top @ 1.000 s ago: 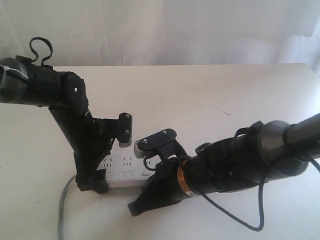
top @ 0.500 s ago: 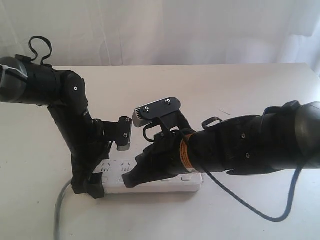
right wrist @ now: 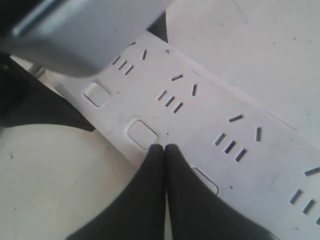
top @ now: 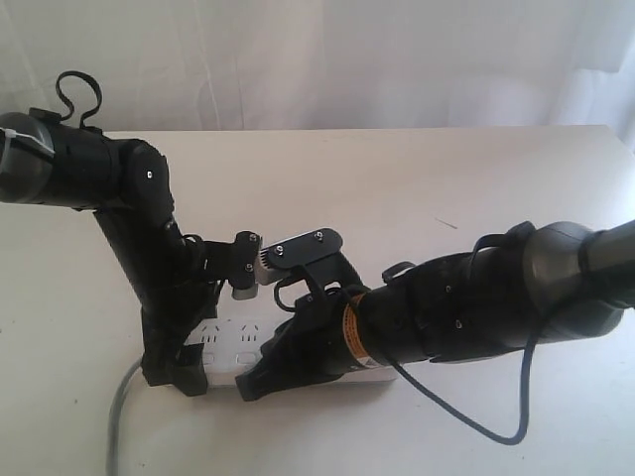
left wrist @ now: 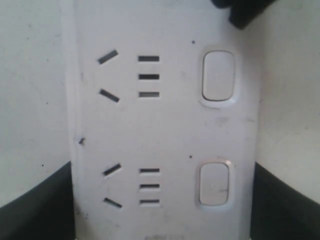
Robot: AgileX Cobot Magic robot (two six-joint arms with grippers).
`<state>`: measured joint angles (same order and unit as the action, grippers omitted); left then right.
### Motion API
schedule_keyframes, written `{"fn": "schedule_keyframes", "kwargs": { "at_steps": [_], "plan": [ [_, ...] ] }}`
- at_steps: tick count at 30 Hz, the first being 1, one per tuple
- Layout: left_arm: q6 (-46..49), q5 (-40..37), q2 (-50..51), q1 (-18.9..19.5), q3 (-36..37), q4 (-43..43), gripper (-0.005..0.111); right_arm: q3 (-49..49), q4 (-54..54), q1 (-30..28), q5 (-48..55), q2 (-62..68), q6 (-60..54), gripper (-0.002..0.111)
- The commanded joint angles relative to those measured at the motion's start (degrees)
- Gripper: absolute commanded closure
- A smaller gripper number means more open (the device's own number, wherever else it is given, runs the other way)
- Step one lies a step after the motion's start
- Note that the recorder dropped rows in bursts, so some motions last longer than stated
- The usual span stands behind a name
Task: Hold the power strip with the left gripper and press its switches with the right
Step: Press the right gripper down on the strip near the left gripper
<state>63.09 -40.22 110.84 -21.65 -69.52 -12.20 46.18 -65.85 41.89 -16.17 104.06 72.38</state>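
The white power strip [top: 230, 345] lies flat on the table, its right part hidden under my right arm. My left gripper [top: 179, 375] is shut on its cord end, black jaws against both long edges. In the left wrist view the strip [left wrist: 165, 130] fills the frame with two switches [left wrist: 218, 77] and the left gripper [left wrist: 162, 220] flanking it. My right gripper [right wrist: 162, 148] is shut, its tips touching the edge of one switch [right wrist: 142, 133]; another switch [right wrist: 96, 94] lies beyond, and a third [right wrist: 207, 181] is half hidden by the fingers. In the exterior view the right gripper [top: 250, 390] sits at the strip's front edge.
The grey cord [top: 117, 421] runs off the front left of the pale table [top: 446, 188]. The two arms' silver-edged blocks [top: 260, 268] nearly touch above the strip. A white curtain hangs behind the table's far edge.
The right arm rose over the strip half a second ago, then came down and leftward, its shut tips now at the strip's front edge. The left arm has kept its grip.
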Motion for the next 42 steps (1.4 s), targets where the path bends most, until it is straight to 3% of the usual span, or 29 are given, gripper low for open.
{"fn": "schedule_keyframes", "kwargs": {
  "at_steps": [1,16,23,42],
  "plan": [
    [-0.12,-4.90,1.81,-0.26,1.49,-0.83,0.107,-0.10,-0.37,-0.22,2.73,0.58,-0.63,0.108],
    [-0.12,-1.23,1.81,-0.26,4.62,2.95,0.107,0.02,0.01,-0.22,0.77,-1.28,-1.72,0.108],
    [-0.12,0.35,1.81,-0.26,5.78,3.73,0.107,0.02,0.01,-0.22,6.29,-1.94,-2.75,0.108],
    [-0.24,1.18,1.81,-0.26,5.78,3.85,0.107,0.02,1.53,-0.22,3.07,1.64,-2.75,0.108]
  ]
}}
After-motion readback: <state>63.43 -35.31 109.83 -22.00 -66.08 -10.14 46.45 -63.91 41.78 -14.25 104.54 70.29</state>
